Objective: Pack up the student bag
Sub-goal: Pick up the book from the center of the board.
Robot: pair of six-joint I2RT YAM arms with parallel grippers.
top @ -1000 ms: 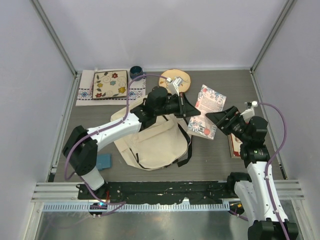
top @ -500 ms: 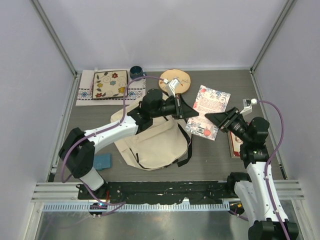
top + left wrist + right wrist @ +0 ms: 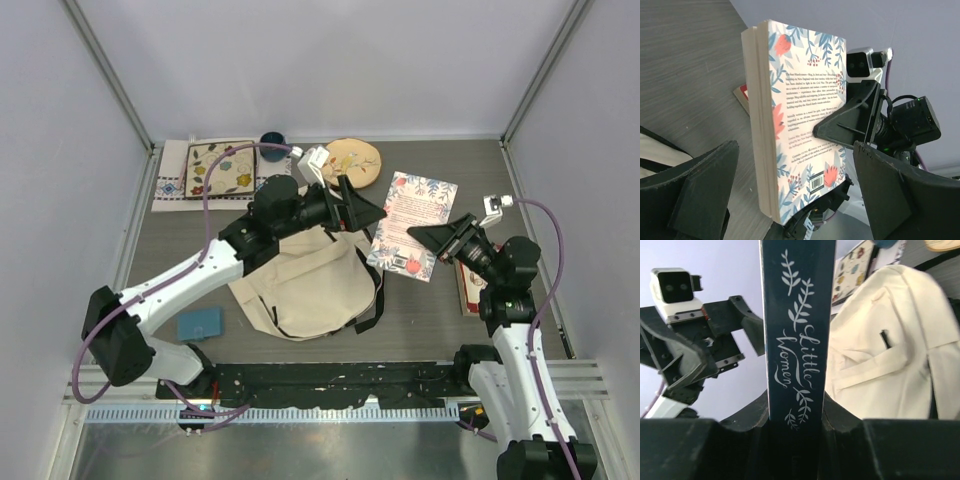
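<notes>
A small blue block [image 3: 200, 323] lies on the table [image 3: 430, 315], just left of the student bag's [image 3: 300, 280] near end. The student bag lies flat in the middle. Just right of the bag, the right pincer [image 3: 425, 235] grips a flowery book [image 3: 415, 212] by its dark spine. Over the bag's far right corner, the left pincer [image 3: 368, 212] is wide open, with gaps on both sides of the book. Past the bag's far end sits a round yellow plate [image 3: 355, 160].

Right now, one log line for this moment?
left gripper: open | right gripper: shut on book | book: midair | bag: on table
</notes>
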